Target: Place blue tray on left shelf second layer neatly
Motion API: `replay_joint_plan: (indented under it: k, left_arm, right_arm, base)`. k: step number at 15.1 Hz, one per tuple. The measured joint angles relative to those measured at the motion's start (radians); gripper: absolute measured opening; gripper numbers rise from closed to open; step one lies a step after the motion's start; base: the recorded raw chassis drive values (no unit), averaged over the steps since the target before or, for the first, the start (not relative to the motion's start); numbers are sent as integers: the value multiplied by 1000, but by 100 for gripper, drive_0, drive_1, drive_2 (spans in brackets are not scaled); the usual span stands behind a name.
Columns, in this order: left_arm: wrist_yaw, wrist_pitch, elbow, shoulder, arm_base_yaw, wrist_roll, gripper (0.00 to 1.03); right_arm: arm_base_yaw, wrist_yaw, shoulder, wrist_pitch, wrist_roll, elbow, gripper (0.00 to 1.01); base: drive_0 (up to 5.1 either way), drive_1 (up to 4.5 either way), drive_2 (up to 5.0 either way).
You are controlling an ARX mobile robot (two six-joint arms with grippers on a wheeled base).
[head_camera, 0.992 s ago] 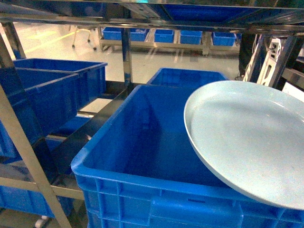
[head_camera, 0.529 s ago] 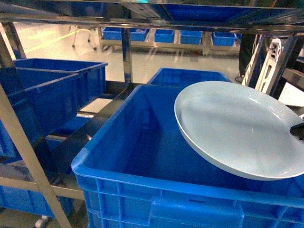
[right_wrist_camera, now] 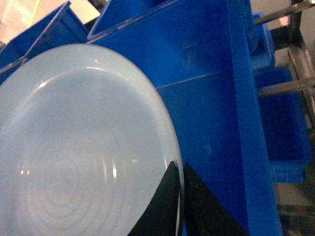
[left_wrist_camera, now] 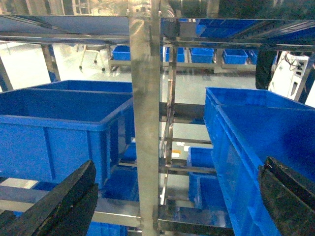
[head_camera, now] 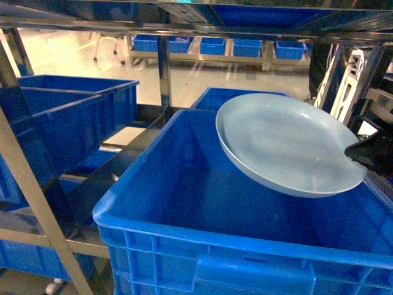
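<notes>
The right gripper (right_wrist_camera: 178, 196) pinches the rim of the blue tray (head_camera: 282, 144), holding it tilted above the open blue crate (head_camera: 184, 227) on the steel shelf (left_wrist_camera: 145, 118) (crate interior bare beneath it). The left gripper (left_wrist_camera: 172, 196) hangs apart, its fingers (left_wrist_camera: 64, 199) spread wide, holding nothing.
</notes>
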Motion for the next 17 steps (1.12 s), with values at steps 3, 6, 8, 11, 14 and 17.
replay_joint_plan:
  k: [3, 6, 8, 11, 14, 17]
  left_arm:
    - [0, 0, 0, 0, 0, 0, 98]
    - [0, 0, 0, 0, 0, 0, 98]
    - [0, 0, 0, 0, 0, 0, 98]
    - [0, 0, 0, 0, 0, 0, 98]
    - [0, 0, 0, 0, 0, 0, 98]
    - [0, 0, 0, 0, 0, 0, 98]
  right_arm:
    - [0, -18, 39, 34, 1, 22, 33]
    - [0, -74, 11, 56, 28, -4, 70]
    - [3, -101, -76, 45, 42, -76, 95]
    - [40, -115, -262, -26, 85, -191, 98]
    - [45, -72, -545, -230, 13, -222, 98]
    - [52, 110, -701, -160, -283, -325, 98]
  base:
    - [0, 0, 0]
    - [0, 0, 0]
    - [0, 0, 0]
    - [0, 0, 0]
    - [0, 0, 0]
    - [0, 0, 0]
